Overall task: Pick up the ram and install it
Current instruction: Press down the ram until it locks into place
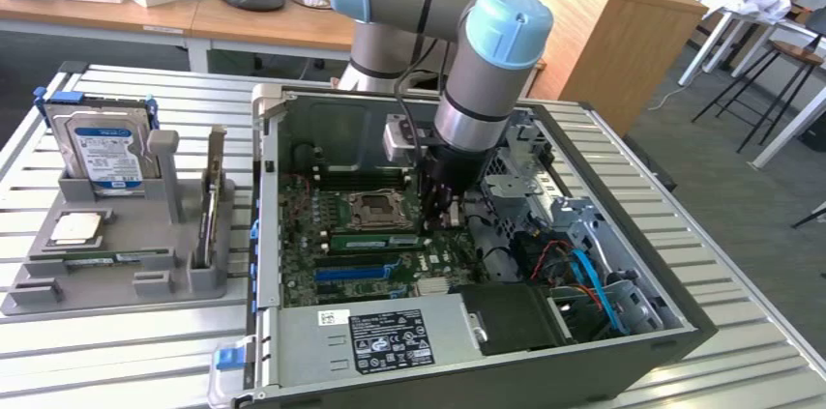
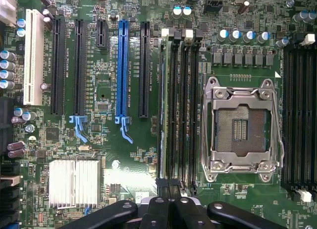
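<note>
Ram (image 2: 163,110) sits edge-on in the memory slots beside the CPU socket (image 2: 243,125), inside the open computer case (image 1: 645,332). Gripper (image 1: 439,220) hangs over it; the jaws are closed. Slatted metal surface (image 1: 116,351); wooden desks (image 1: 155,17) behind.

We see the open computer case (image 1: 671,327) walling the motherboard (image 2: 104,154); drive cage (image 1: 536,162) and cables (image 1: 587,269) crowd one side.

The white sticker (image 1: 390,340) on the grey metal box (image 1: 368,343) has print too small to read.
</note>
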